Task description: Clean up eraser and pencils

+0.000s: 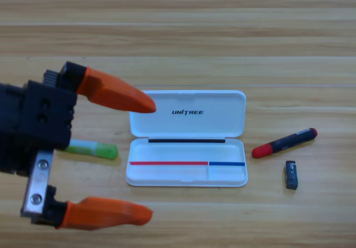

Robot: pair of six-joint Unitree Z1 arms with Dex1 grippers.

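Looming big at the left edge, the left gripper [146, 159] has its two orange jaws spread wide, holds nothing, and hangs above the green pencil [94, 148], which lies on the wooden table [178, 31] just left of the open white case [187, 139]. Right of the case lie the black pencil with red ends [285, 143], tilted, and near it, a little closer to the near edge, the small dark eraser [291, 174], both apart from the case, with lots of bare wood on the far side.
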